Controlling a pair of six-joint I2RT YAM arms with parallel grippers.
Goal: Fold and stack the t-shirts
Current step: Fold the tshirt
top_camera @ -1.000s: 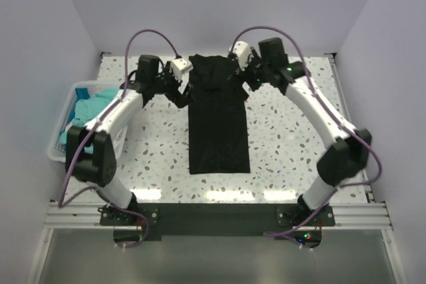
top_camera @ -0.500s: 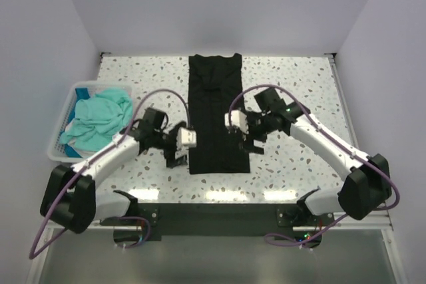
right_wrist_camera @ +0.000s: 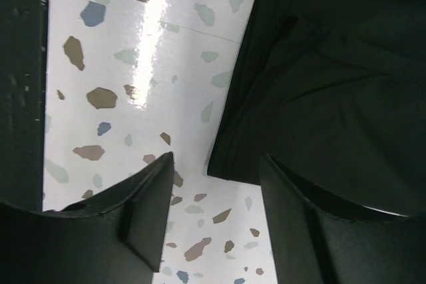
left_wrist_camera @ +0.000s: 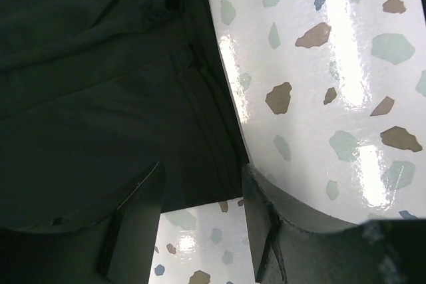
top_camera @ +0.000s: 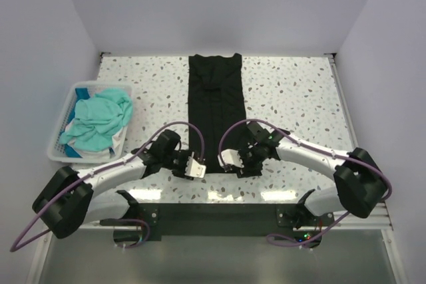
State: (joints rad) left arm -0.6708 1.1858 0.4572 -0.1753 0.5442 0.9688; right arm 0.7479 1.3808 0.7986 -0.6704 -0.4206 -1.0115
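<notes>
Plain black cloth t-shirt [top_camera: 214, 108]: location and fold state? [Checker]

It lies flat in the middle of the speckled white desk [top_camera: 293, 98], collar end at the far edge, hem end near the arm bases. I read it as a long narrow strip with the sides turned in, so the lengthwise fold looks done. The crosswise folds are not yet done. [Operator]

State of the hands? [Checker]

The left hand [left_wrist_camera: 201, 172] is low over the near left hem corner. Its fingers stand apart with the corner in the gap between them, not clamped on it. The right hand [right_wrist_camera: 216, 161] is at the near right hem corner in the same way, fingers apart, with the cloth edge just inside the gap. As far as I can see, neither hand holds anything. [Operator]

Remaining work? [Checker]

I estimate the task is less than half complete.
1. Grip both hem corners and carry the hem toward the collar.
2. Set the folded black shirt down as the base of the stack. No stack exists yet.
3. Take the teal-turquoise cloth t-shirts [top_camera: 100, 121], which lie crumpled in the white slatted plastic basket [top_camera: 74, 89] at the left desk edge, then fold and stack each one.

I cannot tell how many teal shirts there are. [Operator]
</notes>
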